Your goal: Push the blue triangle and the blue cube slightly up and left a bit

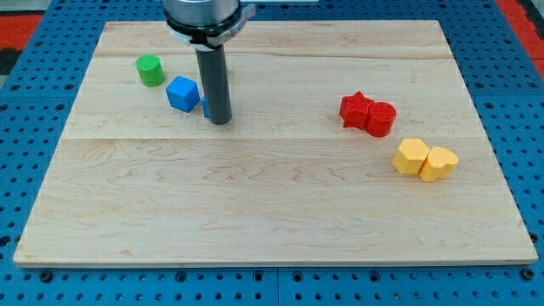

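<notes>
The blue cube (183,93) sits on the wooden board in the upper left part of the view. A sliver of another blue block (205,106), likely the blue triangle, shows just left of the rod; the rod hides the rest of it. My tip (219,121) rests on the board just right of the blue cube and right against that hidden blue block. The dark rod rises from the tip to the view's top.
A green cylinder (150,70) stands up and left of the blue cube. A red star (356,110) and a red cylinder (381,119) touch each other at the right. Two yellow blocks (424,159) lie below them. The board's top edge (272,23) is near.
</notes>
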You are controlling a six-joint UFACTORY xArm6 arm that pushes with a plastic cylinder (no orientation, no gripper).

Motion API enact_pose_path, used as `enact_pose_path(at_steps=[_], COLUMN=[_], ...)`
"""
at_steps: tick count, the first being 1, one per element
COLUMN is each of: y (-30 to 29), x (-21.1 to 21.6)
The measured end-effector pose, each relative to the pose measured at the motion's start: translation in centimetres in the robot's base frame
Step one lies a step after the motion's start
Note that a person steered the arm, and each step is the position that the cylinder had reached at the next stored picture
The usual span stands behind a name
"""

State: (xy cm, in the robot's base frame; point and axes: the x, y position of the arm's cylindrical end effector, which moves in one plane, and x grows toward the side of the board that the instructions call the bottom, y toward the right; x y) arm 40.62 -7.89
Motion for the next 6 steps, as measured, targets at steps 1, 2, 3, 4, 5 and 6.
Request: enact_pose_path(at_steps=[1, 2, 3, 4, 5, 6], y=[0.2, 3.0, 3.6, 1.0, -1.7, -1.7], x=[0.0, 0.0, -0.8, -2.1, -2.2, -2.2])
